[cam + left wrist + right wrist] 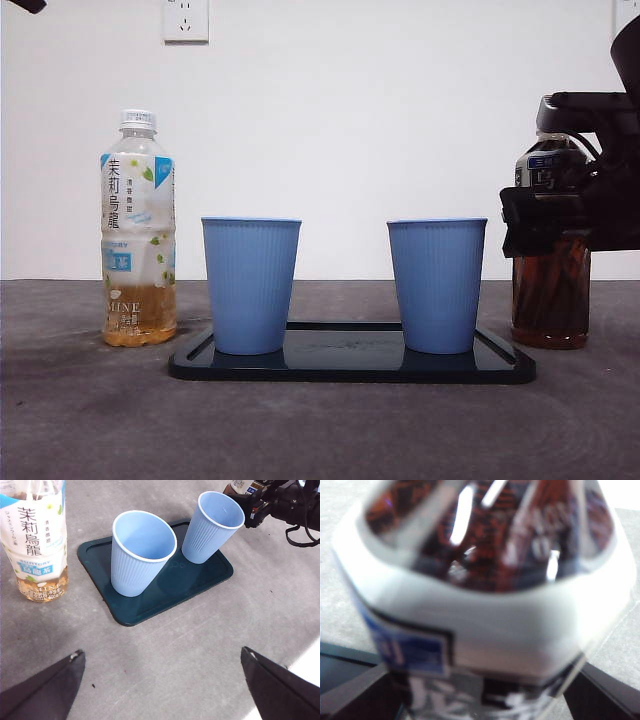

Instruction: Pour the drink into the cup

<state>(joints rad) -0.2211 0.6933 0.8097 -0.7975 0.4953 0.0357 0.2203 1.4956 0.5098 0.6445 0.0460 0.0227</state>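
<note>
Sitting nearest the front camera: dark tray point(350, 372) lying flat on the grey table point(320, 440), toward its front edge. Standing upright on the tray: two empty blue cups, one point(250, 285) at the tray's left end, the other point(437, 285) at its right end, well apart from each other.

Standing off the tray's left end, on the table, near the left cup: pale tea bottle point(138, 230), white cap on, light amber liquid filling only the bottom portion.

Standing off the tray's right end, just beside the right cup: dark drink bottle point(551, 290), base resting on the table, dark brown liquid inside. Around its upper body at the label: right gripper point(545, 215), black jaws open on both flanks of the bottle; right wrist view filling almost entirely with the blurred bottle point(485, 605).

Hovering over the table's front edge, clear of everything: left gripper point(162, 680), jaws spread wide, nothing between them. Looking down on both cups, tray point(130, 615) and pale tea bottle point(37, 540).
</note>
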